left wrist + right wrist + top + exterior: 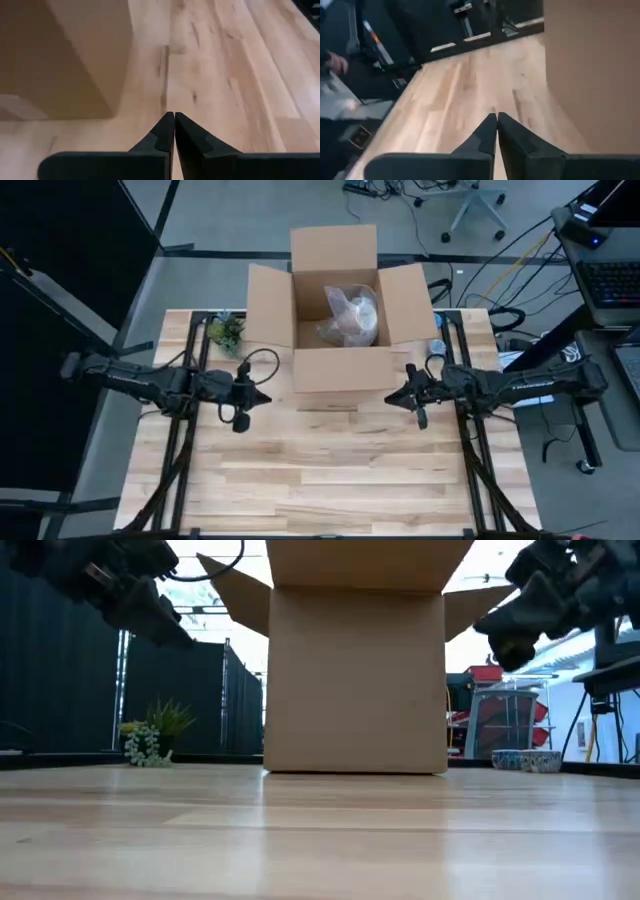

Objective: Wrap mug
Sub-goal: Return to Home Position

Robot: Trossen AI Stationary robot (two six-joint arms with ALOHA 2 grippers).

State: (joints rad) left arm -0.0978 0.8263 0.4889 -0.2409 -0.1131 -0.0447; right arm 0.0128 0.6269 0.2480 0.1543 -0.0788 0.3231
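Note:
An open cardboard box (338,320) stands on the table's far middle, flaps spread. Inside it lies the mug (352,316), bundled in clear, crinkled wrapping. My left gripper (262,398) hovers shut above the table, just left of the box's near wall. My right gripper (392,396) hovers shut just right of that wall. In the low view both grippers hang high beside the box (355,680), the left gripper (180,635) on one side and the right gripper (485,625) on the other. The wrist views show shut fingertips, left gripper (174,120) and right gripper (497,119), over bare wood.
A small green plant (226,330) sits left of the box, near the far edge. A patterned bowl (526,760) stands at the far right. Bare wooden tabletop (330,470) stretches toward the near edge. Dark frame rails (180,440) run along both sides.

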